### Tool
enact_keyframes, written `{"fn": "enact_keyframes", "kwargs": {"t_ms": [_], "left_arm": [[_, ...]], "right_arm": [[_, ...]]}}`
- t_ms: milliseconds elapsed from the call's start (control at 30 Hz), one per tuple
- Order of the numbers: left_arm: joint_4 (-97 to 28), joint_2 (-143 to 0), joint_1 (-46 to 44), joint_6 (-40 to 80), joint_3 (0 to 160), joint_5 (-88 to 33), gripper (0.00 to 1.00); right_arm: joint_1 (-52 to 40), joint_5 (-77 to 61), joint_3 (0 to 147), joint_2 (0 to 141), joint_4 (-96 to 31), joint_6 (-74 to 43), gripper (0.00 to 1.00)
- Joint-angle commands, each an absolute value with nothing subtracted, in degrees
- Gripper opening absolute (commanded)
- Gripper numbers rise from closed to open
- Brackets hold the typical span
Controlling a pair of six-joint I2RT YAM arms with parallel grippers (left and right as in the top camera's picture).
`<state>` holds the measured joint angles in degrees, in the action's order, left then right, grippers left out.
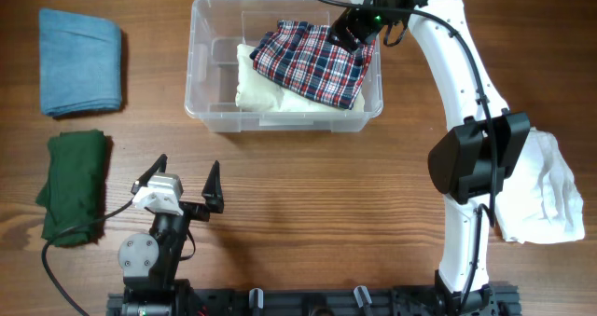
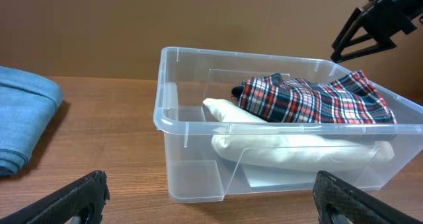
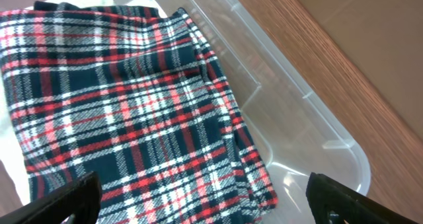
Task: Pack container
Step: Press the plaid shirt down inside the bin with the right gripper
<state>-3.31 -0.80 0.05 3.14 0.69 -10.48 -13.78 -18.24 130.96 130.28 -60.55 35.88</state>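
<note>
Far left of the wooden table (image 1: 308, 223), a folded blue cloth (image 1: 81, 61) lies flat, and just below it sits a folded dark green cloth (image 1: 73, 187), the two close but apart. Next along, the left gripper (image 1: 187, 171) is raised near the table's front edge, well short of the bin, and its claw is spread wide with nothing between the fingers. Its own camera shows both dark fingers (image 2: 73, 197) at the bottom corners of the view, looking straight at the bin.

Moving to the middle, the container (image 1: 193, 55) stands upright towards the back of the table, a clear bin with its long side (image 2: 198, 164) facing the left arm. Inside it a cream cloth (image 1: 256, 88) lies along the bottom, and a red, navy and white plaid cloth (image 1: 312, 62) is heaped on top of it, pushed towards the right end. From the left wrist the plaid cloth (image 2: 310, 98) reaches about up to the rim, resting on the cream roll (image 2: 291, 148).

Further right, the right gripper (image 1: 353, 27) hovers over the bin's far right corner, just above the plaid. Its wrist view looks down on the cloth (image 3: 119, 105) and the clear wall (image 3: 291, 118), the claw (image 3: 201, 184) gaping wide and holding nothing.

At the far right a crumpled white cloth (image 1: 546, 190) lies on the table, partly under the right arm's dark joint.
</note>
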Motion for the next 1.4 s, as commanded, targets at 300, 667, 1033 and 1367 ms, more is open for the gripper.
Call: {"fn": "enact_keyframes", "kwargs": {"t_ms": [300,667,1033,1367], "left_arm": [[-3.5,-0.4,-0.3,3.5,0.3,-10.0,1.0],[-3.5,-0.4,-0.3,3.5,0.3,-10.0,1.0],[-3.4,-0.4,-0.3,3.5,0.3,-10.0,1.0],[-3.4,-0.4,-0.3,3.5,0.3,-10.0,1.0]], "right_arm": [[-17.1,-44.1,131.6,128.2,-58.4,31.2,0.38],[-28.1,-15.6,131.6,128.9,-57.5,23.4,0.57],[-31.6,-3.4,131.6,132.8,-58.5,17.8,0.69],[-32.9,0.1,131.6,135.2,-62.2,23.4,0.7]]}}
